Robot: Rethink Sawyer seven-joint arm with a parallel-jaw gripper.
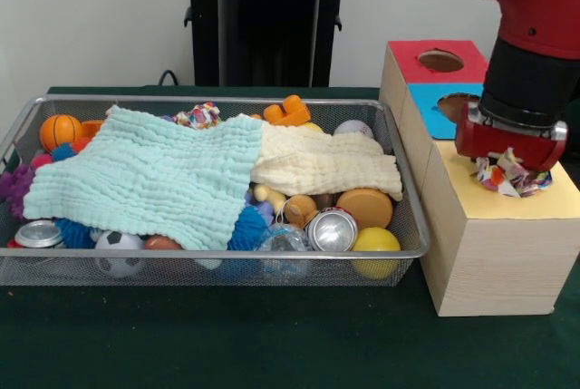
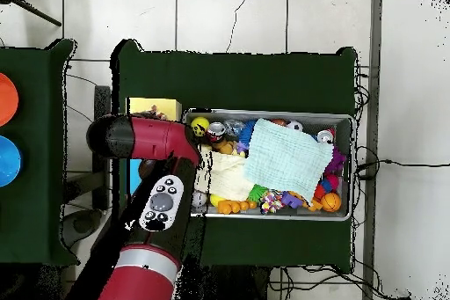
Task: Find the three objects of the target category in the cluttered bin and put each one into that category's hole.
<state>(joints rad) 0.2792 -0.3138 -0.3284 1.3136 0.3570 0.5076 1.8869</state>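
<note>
My gripper (image 1: 507, 170) hangs over the yellow top of the pale wooden box (image 1: 535, 203) and is shut on a printed paper ball (image 1: 509, 177), which sits at or just above the yellow surface. The yellow box's hole is hidden under the gripper and ball. A second printed paper ball (image 1: 198, 117) lies at the far edge of the wire mesh bin (image 1: 227, 99), also seen in the overhead view (image 2: 281, 200). No third ball shows. In the overhead view the arm (image 2: 149, 138) covers the gripper, and only a corner of the yellow box (image 2: 151, 107) shows.
A mint towel (image 1: 145, 176) and a cream towel (image 1: 322, 160) cover much of the bin. Around them lie cans, small balls, a blue spiky ball (image 1: 246, 226) and orange toys. The blue-topped box (image 1: 433, 115) and red-topped box (image 1: 421, 49) stand behind the yellow one.
</note>
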